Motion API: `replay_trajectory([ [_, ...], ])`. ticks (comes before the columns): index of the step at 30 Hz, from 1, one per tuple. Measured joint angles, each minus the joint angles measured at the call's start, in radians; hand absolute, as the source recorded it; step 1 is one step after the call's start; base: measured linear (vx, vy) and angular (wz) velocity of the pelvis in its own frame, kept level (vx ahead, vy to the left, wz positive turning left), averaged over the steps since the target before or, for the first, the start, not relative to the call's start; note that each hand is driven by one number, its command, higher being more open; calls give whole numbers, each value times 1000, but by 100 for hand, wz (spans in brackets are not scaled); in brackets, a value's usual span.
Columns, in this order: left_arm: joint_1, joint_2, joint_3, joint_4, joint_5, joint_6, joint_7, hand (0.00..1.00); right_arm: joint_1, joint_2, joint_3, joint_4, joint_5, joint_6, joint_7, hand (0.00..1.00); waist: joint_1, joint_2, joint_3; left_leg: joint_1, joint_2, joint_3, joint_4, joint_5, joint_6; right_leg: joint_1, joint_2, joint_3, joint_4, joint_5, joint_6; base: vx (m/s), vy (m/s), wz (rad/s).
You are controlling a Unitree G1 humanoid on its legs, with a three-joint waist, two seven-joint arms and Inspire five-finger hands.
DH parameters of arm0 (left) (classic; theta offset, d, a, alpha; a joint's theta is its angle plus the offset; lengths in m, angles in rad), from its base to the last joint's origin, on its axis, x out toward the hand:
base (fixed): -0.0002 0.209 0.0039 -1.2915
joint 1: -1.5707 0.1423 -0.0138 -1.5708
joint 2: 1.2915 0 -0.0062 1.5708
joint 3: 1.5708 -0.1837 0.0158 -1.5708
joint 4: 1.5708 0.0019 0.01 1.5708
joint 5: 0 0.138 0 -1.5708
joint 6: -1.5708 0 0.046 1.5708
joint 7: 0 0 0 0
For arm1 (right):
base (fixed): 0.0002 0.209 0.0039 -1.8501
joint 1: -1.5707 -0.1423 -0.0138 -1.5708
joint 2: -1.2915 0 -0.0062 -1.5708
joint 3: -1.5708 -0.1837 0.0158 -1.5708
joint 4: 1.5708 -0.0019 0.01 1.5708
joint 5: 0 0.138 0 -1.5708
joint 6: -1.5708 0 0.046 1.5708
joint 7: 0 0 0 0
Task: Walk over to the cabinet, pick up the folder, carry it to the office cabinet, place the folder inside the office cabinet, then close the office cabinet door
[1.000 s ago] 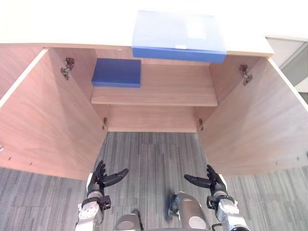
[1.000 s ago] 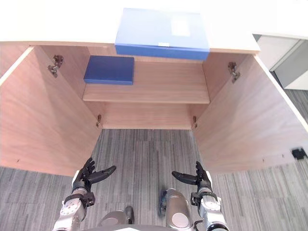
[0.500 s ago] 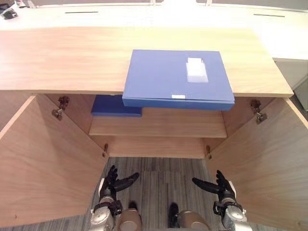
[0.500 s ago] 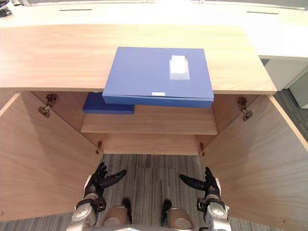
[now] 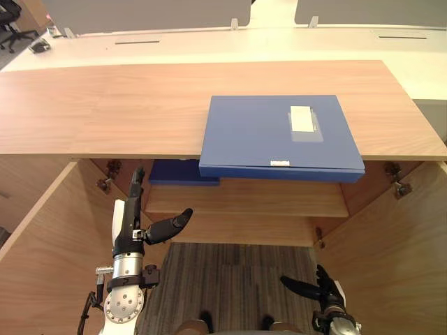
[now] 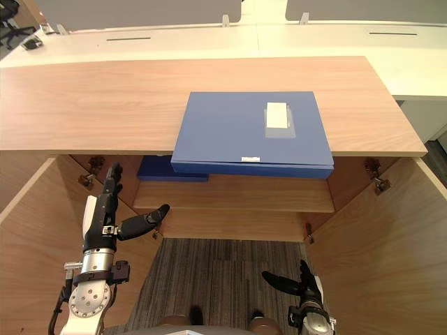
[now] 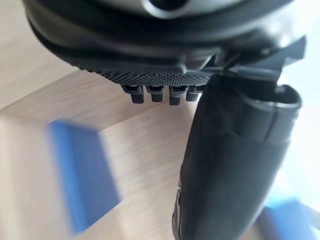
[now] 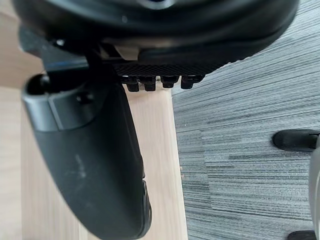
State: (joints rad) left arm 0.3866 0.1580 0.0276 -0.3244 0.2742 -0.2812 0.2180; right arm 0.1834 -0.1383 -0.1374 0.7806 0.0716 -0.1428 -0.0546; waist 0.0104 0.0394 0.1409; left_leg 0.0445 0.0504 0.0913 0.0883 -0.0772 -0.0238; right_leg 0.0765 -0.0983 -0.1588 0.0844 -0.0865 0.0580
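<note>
- Folder [image 5: 279, 136], blue, lies flat on top of the open cabinet [image 5: 105, 105], its near edge overhanging the front.
- Left hand [image 5: 131, 227] upright below the top, fingers straight, empty.
- Right hand [image 5: 323, 289] low over the carpet [image 5: 230, 272], fingers relaxed, empty.

A flat, rectangular blue folder [image 5: 279, 132] lies face-up on the wooden cabinet [image 5: 105, 105] top, right of centre, its front spine jutting slightly past the top's front edge. A white label [image 5: 301, 119] sits on its cover. Below, the cabinet's left door [image 5: 49, 265] and right door [image 5: 398, 272] both stand open.
</note>
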Motion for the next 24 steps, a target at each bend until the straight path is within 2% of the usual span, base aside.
replay_trajectory([
  [6, -25, 102, -98, -82, 99, -18, 19, 100, 13, -20, 68, 32, -27, -1, -7, 100, -2, 0, -25, 24, -3, 3, 0, 5, 4, 19, 4, 10, 0, 6, -4, -71, 2, -4],
  [14, -152, 209, -213, -64, 292, -12, 18, 100, 25, -20, 107, 35, -36, 0, -1, 100, -26, -3, -38, 53, 1, 34, -55, 38, 2, 22, 14, 47, -35, 42, -8, -71, -2, -12],
  [18, -240, 219, -245, 25, 450, 21, 23, 100, 25, -21, 107, 35, -36, 0, 4, 100, -56, -3, -41, 72, 0, 45, -107, 67, 4, 14, 20, 56, -56, 62, -7, -34, -10, -11],
  [23, -323, 212, -252, 125, 593, 84, 67, 100, 30, -20, 107, 35, -35, 0, 11, 100, -62, -5, -47, 76, 1, 59, -129, 71, 4, 9, 27, 71, -78, 73, -6, 11, -4, -9],
  [24, -337, 210, -251, 137, 603, 93, 70, 0, 30, -20, 107, 35, -34, 0, 12, 100, -63, -5, -48, 76, 0, 59, -131, 71, 4, 10, 27, 71, -81, 74, -5, 0, 0, 0],
])
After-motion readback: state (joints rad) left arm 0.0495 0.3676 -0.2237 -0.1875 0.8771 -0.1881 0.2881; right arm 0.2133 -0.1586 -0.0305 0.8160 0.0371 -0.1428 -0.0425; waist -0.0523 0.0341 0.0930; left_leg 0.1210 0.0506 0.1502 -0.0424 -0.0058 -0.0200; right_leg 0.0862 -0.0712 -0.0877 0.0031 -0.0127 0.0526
